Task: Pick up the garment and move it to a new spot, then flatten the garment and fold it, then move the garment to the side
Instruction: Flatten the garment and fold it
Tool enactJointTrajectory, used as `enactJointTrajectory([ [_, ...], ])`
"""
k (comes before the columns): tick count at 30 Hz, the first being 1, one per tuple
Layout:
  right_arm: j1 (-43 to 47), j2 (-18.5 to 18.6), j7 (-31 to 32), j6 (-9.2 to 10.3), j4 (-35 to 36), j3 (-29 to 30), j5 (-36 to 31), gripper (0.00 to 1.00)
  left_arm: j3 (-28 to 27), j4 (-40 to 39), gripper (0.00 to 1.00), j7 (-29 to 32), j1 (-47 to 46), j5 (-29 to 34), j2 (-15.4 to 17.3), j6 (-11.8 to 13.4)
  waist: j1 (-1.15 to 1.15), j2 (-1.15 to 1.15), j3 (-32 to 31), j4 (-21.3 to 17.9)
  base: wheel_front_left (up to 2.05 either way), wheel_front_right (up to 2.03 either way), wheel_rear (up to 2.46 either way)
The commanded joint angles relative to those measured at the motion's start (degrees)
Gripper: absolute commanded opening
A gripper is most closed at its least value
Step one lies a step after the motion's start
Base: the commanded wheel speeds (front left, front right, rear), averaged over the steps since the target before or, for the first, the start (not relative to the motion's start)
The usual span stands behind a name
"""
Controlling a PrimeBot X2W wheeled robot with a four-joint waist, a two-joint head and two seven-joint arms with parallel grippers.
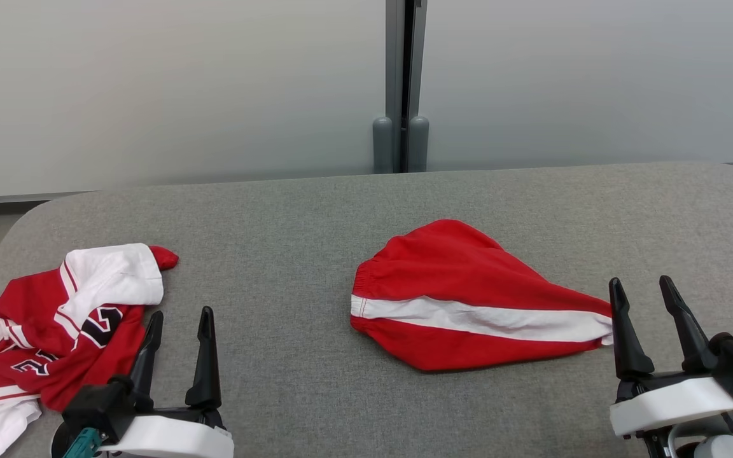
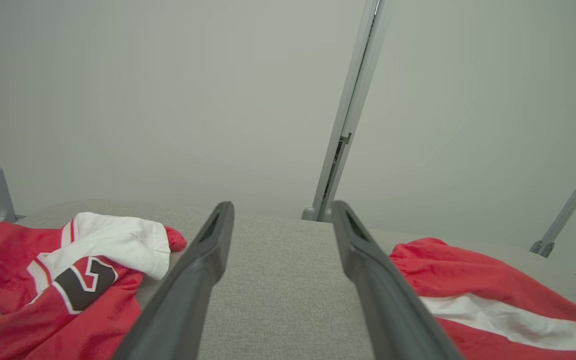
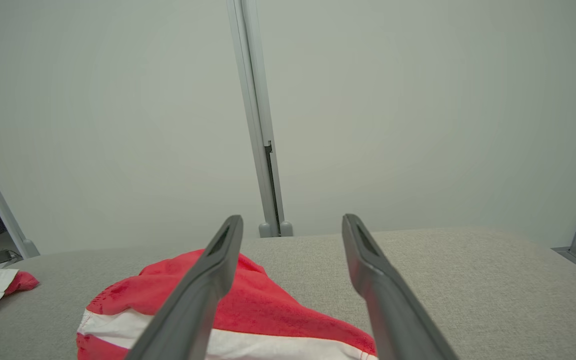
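Hovering at the near edge, both grippers are empty: the left gripper [image 1: 181, 313] has its fingers spread wide with nothing between them, and the right gripper [image 1: 640, 281] is the same, wide apart, gripping nothing. Just past the left one, a crumpled red-and-white jersey [image 1: 67, 305] sits bunched at the left edge of the grey padded table [image 1: 290, 210], its cloth just beside that gripper's outer finger. By the right gripper's inner finger lies the narrow end of the red shorts [image 1: 462, 286] with a white stripe (contact there can't be told). The rest fans toward mid-table, waistband end facing left, lumpy, not laid flat. Table bare between the two pieces. Beyond it are pale wall panels [image 1: 150, 89] and a grey post [image 1: 403, 76].

Judgement: the step in hand is the first one, the pick-up, not yet begun. The shorts look like the target since they're central, though the jersey could be it. The next move calls for lowering the right gripper onto the shorts' near corner and pinching it, with the left reaching across for the waistband so the cloth lifts without dragging.
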State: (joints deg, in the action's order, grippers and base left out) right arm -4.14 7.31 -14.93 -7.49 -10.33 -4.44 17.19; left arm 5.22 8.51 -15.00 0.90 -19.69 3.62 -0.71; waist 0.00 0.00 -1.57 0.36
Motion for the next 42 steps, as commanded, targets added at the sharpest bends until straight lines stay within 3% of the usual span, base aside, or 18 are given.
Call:
enactJointTrajectory([
  [1,-0.31,0.44,-0.37,-0.01,-0.31,-0.1,0.04,1.0,-0.33,0.09,1.0,-0.26,-0.44,0.4,0.21,0.1,0.0,0.0,0.01,0.08,0.0,0.0,0.0],
  [14,-1.13,1.26,-0.16,-0.01,-1.44,-0.21,0.36,1.0,0.52,0.66,1.0,0.07,-1.52,0.61,-0.07,-1.0,0.0,0.0,0.92,-0.5,0.0,0.0,0.0],
  [24,-4.76,5.31,10.67,-0.01,-6.57,1.92,3.44,1.0,7.7,2.92,1.0,16.95,-9.64,-3.71,0.38,-5.28,0.0,0.0,7.33,-3.49,0.0,0.0,0.0],
  [31,-7.82,6.59,15.87,-0.01,-8.57,-0.44,6.95,1.0,11.23,6.39,1.0,24.92,-15.5,-5.59,1.36,-6.22,0.0,0.0,12.34,-4.85,0.0,0.0,0.0],
  [42,-13.68,7.32,17.39,-0.01,-13.07,-7.29,12.51,1.0,17.02,13.44,1.0,31.83,-24.56,-9.23,4.31,-6.82,0.0,0.0,17.57,-5.96,0.0,0.0,0.0],
])
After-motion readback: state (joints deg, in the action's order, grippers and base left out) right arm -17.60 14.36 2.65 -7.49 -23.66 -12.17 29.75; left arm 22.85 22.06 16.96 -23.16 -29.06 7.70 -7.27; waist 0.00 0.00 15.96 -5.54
